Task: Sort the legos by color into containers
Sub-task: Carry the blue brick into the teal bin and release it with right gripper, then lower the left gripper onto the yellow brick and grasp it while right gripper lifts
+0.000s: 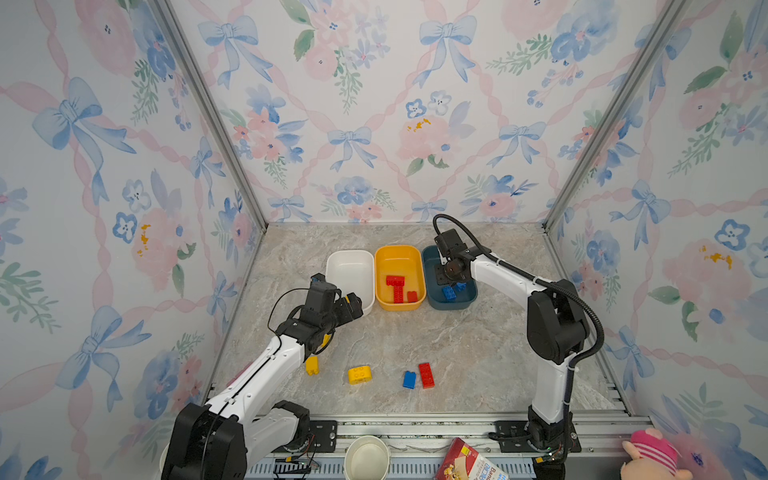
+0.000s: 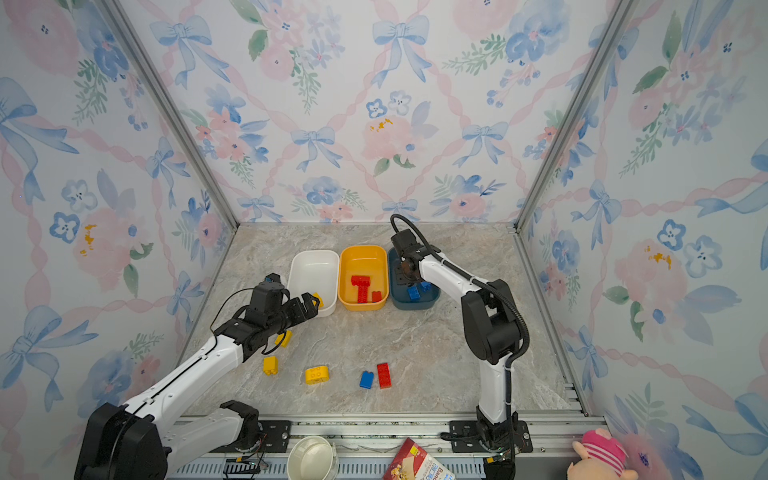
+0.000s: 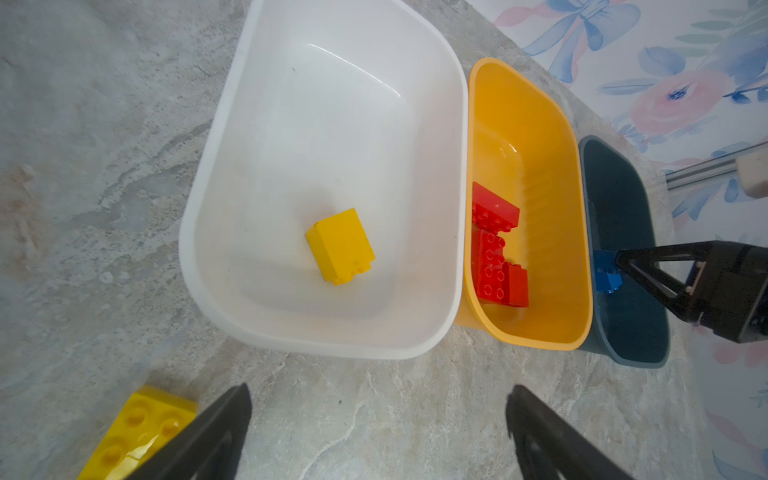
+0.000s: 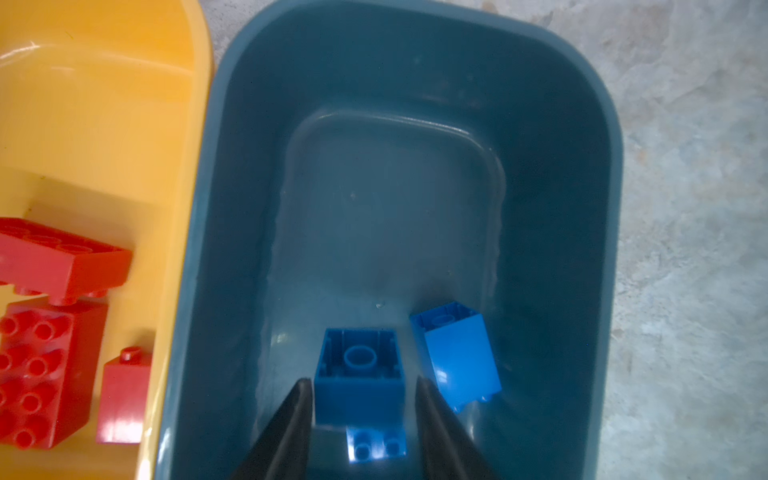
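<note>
Pincer R | about half open, flanking blue lego | pincer L | wide apart, empty

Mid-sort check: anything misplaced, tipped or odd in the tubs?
No colours are mixed. Only oddity: the red studded plastic bricks sit in the yellow-orange plastic tub, while a yellow plastic brick lies on its side in the white plastic tub.

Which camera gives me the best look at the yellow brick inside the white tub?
The left wrist view: the yellow brick lies unobstructed on the white tub floor. In a top view only a sliver peeks past the left arm. The right wrist view misses that tub entirely.
</note>
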`<state>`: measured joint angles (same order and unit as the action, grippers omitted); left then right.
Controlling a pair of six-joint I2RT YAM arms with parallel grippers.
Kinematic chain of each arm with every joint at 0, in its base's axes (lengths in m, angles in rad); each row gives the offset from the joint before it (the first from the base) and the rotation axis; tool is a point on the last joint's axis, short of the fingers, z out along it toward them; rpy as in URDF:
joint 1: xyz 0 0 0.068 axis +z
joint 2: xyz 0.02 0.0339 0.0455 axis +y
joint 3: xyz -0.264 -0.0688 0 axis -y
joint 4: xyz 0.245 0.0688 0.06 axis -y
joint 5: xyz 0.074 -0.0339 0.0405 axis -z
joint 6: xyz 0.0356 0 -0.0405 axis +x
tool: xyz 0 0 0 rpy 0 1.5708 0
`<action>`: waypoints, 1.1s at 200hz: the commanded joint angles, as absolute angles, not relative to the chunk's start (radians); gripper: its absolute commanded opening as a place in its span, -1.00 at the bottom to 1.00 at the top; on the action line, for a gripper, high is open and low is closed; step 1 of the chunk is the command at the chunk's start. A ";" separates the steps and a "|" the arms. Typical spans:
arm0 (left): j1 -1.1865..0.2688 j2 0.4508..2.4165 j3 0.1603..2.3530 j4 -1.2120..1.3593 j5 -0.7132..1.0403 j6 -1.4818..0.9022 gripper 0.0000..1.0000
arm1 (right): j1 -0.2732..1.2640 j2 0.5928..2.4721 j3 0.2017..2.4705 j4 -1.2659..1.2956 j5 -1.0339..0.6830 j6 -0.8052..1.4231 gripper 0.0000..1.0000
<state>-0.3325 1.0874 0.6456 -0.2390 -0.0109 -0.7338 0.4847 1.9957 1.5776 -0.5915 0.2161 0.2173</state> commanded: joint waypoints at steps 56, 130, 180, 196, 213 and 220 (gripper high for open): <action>-0.325 1.088 0.672 -0.373 -0.072 -0.697 0.96 | 0.474 1.974 1.576 -0.585 0.192 0.223 0.07; -0.325 1.135 0.819 -0.636 -0.197 -0.586 0.86 | 0.487 1.842 1.478 -0.589 0.166 0.239 0.24; -0.317 1.214 0.824 -0.706 -0.174 -0.564 0.66 | 0.505 1.712 1.379 -0.598 0.147 0.258 0.36; -0.310 1.238 0.811 -0.710 -0.180 -0.574 0.66 | 0.509 1.668 1.346 -0.602 0.144 0.263 0.38; -0.294 1.265 0.811 -0.707 -0.183 -0.588 0.66 | 0.510 1.617 1.312 -0.605 0.141 0.269 0.40; -0.289 1.282 0.814 -0.705 -0.184 -0.590 0.66 | 0.511 1.600 1.299 -0.605 0.141 0.271 0.40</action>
<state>-0.3088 1.2457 0.8185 -0.6693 -0.1688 -0.5869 0.5003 1.6749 1.3437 -0.5865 0.1501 0.2485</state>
